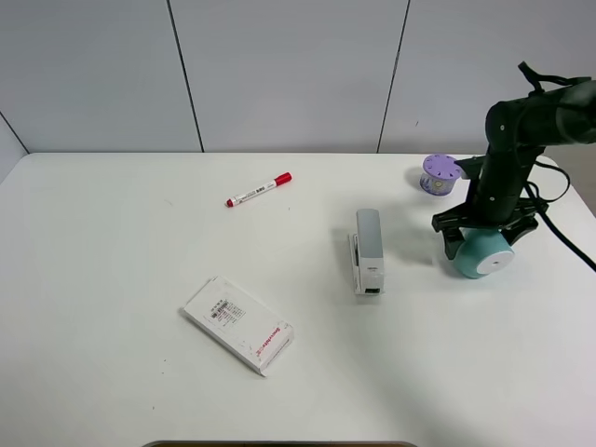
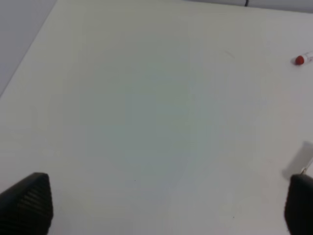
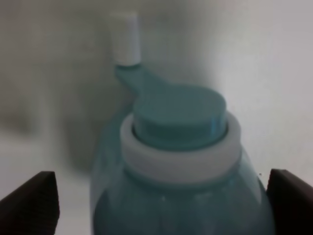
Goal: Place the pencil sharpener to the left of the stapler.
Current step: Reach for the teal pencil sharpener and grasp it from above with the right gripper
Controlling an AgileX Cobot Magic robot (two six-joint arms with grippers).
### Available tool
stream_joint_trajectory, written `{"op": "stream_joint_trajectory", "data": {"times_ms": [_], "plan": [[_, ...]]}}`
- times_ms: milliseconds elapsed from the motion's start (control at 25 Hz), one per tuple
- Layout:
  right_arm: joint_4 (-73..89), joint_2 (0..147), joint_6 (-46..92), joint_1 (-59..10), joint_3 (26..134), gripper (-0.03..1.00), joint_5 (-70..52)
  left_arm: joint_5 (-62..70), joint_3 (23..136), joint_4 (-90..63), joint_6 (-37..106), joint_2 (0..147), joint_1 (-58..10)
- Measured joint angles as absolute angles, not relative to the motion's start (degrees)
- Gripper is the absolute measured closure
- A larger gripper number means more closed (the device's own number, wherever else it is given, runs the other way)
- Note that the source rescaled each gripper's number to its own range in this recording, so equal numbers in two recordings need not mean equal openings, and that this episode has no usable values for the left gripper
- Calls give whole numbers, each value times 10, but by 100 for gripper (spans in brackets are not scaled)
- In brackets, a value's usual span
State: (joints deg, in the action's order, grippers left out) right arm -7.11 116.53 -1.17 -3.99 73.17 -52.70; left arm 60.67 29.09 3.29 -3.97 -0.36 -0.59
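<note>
The teal pencil sharpener (image 1: 484, 253) lies on the white table to the right of the stapler (image 1: 368, 250), its pale round face toward the front. My right gripper (image 1: 480, 237) is down over it, open, with a finger on each side. In the right wrist view the sharpener (image 3: 181, 147) fills the space between the two dark fingertips (image 3: 29, 200), its crank and white knob pointing away; I see a gap on one side, and the other side is too close to judge. My left gripper (image 2: 161, 205) is open over bare table and is outside the exterior high view.
A small purple cylinder (image 1: 440, 173) stands just behind the right arm. A red-capped marker (image 1: 259, 190) lies at the back centre-left, its red rear end also visible in the left wrist view (image 2: 299, 59). A flat white labelled box (image 1: 238, 324) lies at the front left.
</note>
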Motion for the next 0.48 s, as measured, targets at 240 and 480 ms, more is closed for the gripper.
{"op": "stream_joint_trajectory", "data": {"times_ms": [240, 480], "plan": [[-68, 1191, -12, -40, 732, -3, -513, 607, 291, 33, -40, -4, -6], [-67, 1198, -12, -40, 732, 2, -507, 607, 291, 33, -40, -4, -6]]}}
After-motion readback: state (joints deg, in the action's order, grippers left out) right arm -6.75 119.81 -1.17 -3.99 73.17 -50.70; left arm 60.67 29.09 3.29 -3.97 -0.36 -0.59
